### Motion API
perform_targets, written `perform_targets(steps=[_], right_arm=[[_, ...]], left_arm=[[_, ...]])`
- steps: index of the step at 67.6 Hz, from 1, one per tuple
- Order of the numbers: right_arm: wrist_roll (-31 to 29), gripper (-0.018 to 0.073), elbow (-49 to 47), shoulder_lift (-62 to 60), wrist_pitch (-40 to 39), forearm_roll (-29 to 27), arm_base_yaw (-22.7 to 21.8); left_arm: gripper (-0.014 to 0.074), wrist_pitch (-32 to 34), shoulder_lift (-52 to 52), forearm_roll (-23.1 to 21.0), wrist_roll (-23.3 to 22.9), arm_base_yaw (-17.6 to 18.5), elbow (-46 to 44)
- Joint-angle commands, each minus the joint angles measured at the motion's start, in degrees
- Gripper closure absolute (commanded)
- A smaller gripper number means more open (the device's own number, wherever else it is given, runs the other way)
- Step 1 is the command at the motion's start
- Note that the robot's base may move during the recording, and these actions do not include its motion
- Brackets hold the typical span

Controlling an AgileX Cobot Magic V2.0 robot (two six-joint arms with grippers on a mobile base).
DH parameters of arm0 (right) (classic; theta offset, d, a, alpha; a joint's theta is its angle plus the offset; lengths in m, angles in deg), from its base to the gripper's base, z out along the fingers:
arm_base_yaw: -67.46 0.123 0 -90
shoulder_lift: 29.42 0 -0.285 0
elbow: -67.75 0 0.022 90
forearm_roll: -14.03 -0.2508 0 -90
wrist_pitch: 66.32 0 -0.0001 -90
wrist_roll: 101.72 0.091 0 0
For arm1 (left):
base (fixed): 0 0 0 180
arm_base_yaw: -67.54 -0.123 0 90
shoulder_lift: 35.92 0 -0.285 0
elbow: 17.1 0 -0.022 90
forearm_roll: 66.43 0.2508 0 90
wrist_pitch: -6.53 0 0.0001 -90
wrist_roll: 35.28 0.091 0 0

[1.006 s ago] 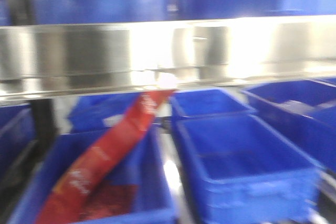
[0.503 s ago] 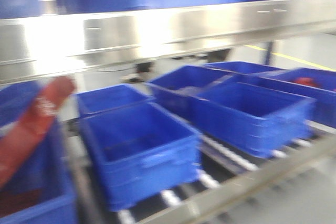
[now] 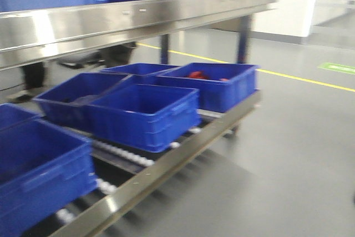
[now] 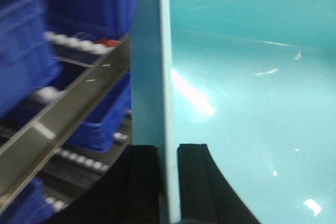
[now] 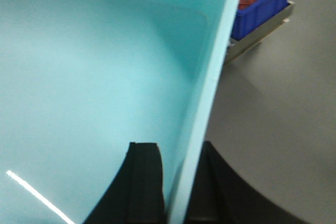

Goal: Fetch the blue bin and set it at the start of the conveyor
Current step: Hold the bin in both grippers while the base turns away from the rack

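The blue bin is a light turquoise tub, seen only in the wrist views. In the left wrist view its inside [image 4: 252,108] fills the right side and its left wall [image 4: 152,77] runs up the middle. My left gripper [image 4: 167,161] is shut on that wall, one black finger on each side. In the right wrist view the bin's inside [image 5: 94,77] fills the left and my right gripper [image 5: 181,166] is shut on its right wall [image 5: 210,87]. The bin is held clear of the grey floor. The conveyor start is out of view.
A steel roller rack [image 3: 183,151] holds several dark royal-blue ribbed crates [image 3: 144,112]; one crate [image 3: 219,81] holds red items. A steel shelf rail [image 3: 138,15] runs above. Grey floor [image 3: 277,159] with a yellow line spreads to the right. The rack also shows left of the bin [image 4: 58,124].
The front view has swung right: the crates and rack slid left in the picture, the red packet left the view, and open grey floor has come in on the right.
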Motion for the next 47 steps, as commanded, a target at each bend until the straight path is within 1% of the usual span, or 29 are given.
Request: perform_targets(steps=[1, 47], right_arm=[[-1.76, 0.0711, -0.48, -0.54, -1.09, 0.48, -0.19], [-1.76, 0.0711, -0.48, -0.54, -1.09, 0.48, -0.19]], left_arm=[[0.0708, 4.81, -0.96, -1.57, -0.45, 0.12, -0.70], [0.0708, 4.81, -0.96, -1.57, -0.45, 0.12, -0.70]])
